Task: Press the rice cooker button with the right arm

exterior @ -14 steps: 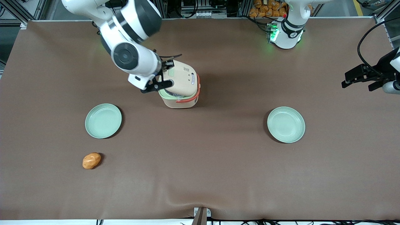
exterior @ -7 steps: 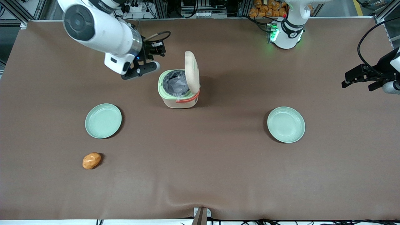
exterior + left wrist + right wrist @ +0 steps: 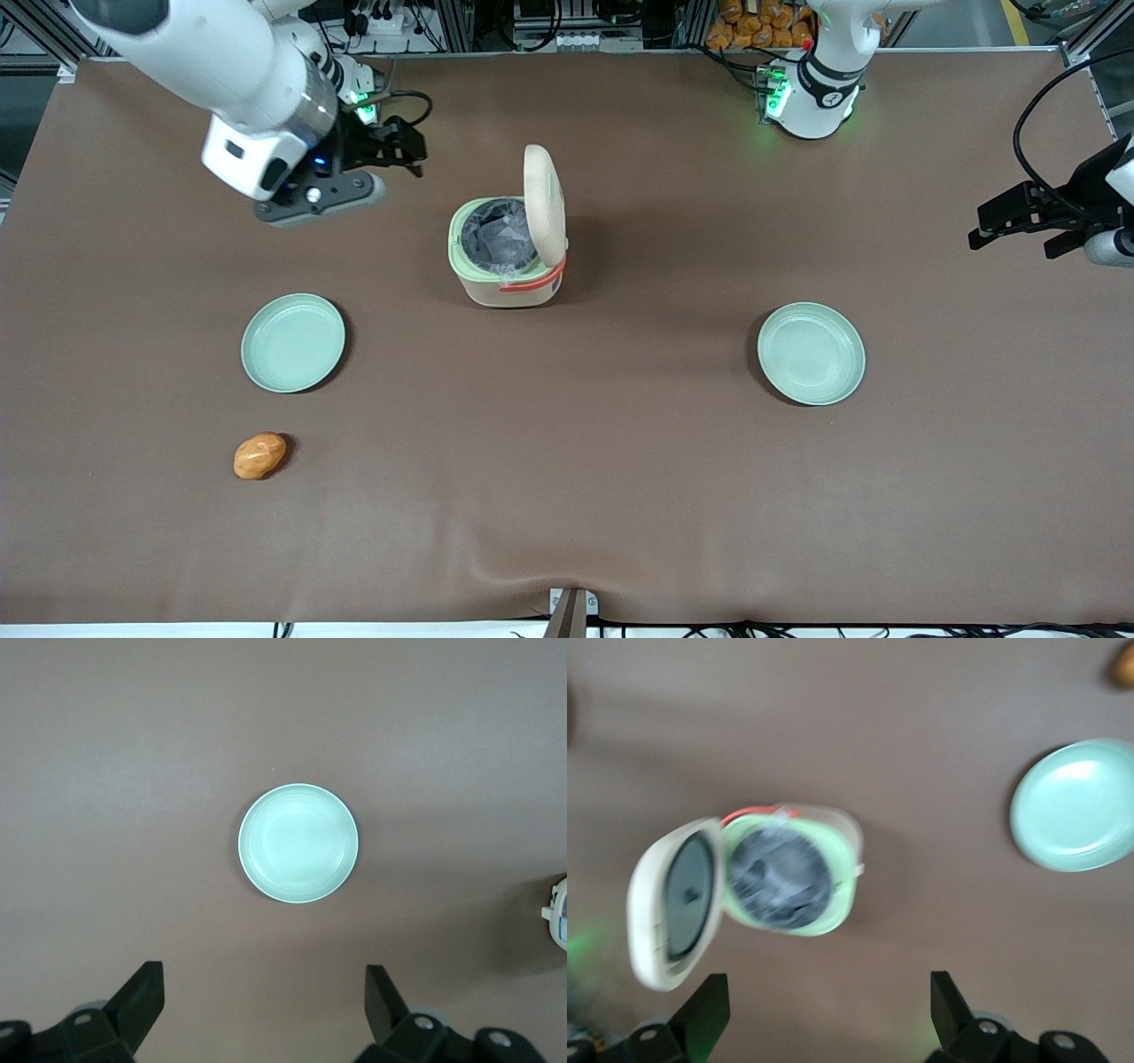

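Observation:
The cream rice cooker [image 3: 505,257] stands mid-table with its lid [image 3: 544,204] swung up and the grey inner pot [image 3: 500,235] showing inside the pale-green rim. A thin pale-green strip on the lid's outer face [image 3: 557,188] is the button, seen edge-on. The right arm's black gripper [image 3: 403,151] hangs above the table, apart from the cooker toward the working arm's end and farther from the front camera. It is open and empty. The right wrist view shows the open cooker [image 3: 788,873] and the gripper [image 3: 828,1005] with its fingers wide apart; the button is hidden there.
A pale-green plate [image 3: 293,343] and an orange potato-like lump [image 3: 260,455] lie nearer the front camera toward the working arm's end. A second plate [image 3: 811,354] lies toward the parked arm's end. The plate [image 3: 1076,802] also shows in the right wrist view.
The gripper has left the cooker's lid and drawn away toward the working arm's end. The lid, closed a second ago, has sprung up and stands open.

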`<action>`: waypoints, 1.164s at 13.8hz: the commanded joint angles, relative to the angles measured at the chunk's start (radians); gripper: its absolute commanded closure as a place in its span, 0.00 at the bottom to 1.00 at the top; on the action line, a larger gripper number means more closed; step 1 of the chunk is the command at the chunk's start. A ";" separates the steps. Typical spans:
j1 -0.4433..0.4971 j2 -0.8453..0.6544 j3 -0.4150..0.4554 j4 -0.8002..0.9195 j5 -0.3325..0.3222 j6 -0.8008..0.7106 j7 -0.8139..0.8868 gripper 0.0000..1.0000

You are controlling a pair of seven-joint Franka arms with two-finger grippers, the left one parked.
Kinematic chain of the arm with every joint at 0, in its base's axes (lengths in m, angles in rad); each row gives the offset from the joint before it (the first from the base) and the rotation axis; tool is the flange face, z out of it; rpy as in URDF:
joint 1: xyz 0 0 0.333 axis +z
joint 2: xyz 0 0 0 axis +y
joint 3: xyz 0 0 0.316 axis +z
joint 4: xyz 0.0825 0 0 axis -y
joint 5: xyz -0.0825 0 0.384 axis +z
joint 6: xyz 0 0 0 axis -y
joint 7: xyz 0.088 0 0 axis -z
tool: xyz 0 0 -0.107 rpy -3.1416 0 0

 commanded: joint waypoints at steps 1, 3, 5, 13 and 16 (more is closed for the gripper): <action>-0.065 -0.036 0.012 0.030 -0.076 -0.008 -0.004 0.00; -0.143 -0.053 0.013 0.033 -0.063 -0.016 -0.006 0.00; -0.202 -0.067 0.013 0.028 -0.066 -0.019 -0.006 0.00; -0.402 -0.074 0.001 -0.037 -0.120 -0.018 -0.184 0.00; -0.411 -0.080 -0.016 -0.102 -0.128 0.054 -0.268 0.00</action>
